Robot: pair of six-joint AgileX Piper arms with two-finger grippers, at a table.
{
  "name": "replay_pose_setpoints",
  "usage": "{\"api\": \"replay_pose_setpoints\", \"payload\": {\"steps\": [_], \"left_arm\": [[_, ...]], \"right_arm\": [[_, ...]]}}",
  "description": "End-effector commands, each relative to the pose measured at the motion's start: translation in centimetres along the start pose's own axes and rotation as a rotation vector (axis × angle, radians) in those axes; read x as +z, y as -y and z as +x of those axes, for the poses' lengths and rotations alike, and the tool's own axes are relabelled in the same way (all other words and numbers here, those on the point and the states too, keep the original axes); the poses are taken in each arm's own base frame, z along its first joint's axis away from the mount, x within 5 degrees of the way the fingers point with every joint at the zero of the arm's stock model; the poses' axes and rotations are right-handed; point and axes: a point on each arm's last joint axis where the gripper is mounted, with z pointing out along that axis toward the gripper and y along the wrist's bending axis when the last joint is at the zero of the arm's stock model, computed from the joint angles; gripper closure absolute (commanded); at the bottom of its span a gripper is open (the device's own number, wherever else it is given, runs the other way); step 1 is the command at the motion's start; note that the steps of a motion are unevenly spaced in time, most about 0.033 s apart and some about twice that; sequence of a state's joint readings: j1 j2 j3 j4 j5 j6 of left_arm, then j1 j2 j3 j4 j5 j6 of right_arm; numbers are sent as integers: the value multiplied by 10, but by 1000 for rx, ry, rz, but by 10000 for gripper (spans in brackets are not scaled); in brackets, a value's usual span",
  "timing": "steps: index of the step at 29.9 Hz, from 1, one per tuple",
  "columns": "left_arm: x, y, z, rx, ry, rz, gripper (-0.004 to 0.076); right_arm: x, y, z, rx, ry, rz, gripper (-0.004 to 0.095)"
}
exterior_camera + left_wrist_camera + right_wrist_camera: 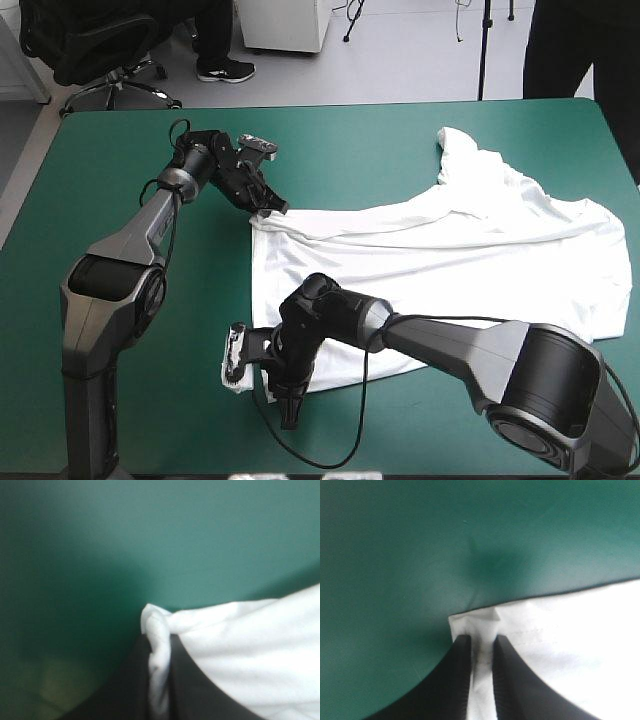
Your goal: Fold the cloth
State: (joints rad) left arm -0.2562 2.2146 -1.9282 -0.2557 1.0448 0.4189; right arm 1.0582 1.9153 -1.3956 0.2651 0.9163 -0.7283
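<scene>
Reads as soft, matt, creased cloth across the T-shirt (pixel 450 250), with a stitched hem. Shows smooth, matt finish on the teal-green cover (pixel 400 140) and the black fingers (pixel 450 680).

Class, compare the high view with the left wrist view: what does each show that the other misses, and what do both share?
Only the high view: the whole T-shirt lying spread out, and the right gripper at its near left corner. Only the left wrist view: close up, the corner's cloth bunched into a fold between the black fingers. Both: the left gripper shut on the T-shirt's far left corner, over the teal-green cover.
</scene>
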Motion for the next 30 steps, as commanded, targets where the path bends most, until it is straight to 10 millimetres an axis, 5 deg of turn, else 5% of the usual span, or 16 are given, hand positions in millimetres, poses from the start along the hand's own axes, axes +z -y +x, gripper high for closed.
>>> {"api": "replay_pose_setpoints", "payload": {"steps": [1, 7, 13, 22, 30], "left_arm": [[-25, 6, -5, 17, 32, -7, 739], [-25, 7, -3, 16, 8, 6, 739], [-42, 13, 0, -2, -18, 18, 739], [-139, 36, -2, -26, 171, -16, 739], [-260, 73, 13, -24, 474, -30, 739]], "right_arm": [[16, -2, 7, 24, -74, -55, 825], [16, -2, 7, 33, -86, -62, 925], [-27, 1, 5, 54, -144, 35, 925], [-162, 4, 1, 154, -22, 391, 926], [-293, -8, 34, 322, 311, 614, 926]]}}
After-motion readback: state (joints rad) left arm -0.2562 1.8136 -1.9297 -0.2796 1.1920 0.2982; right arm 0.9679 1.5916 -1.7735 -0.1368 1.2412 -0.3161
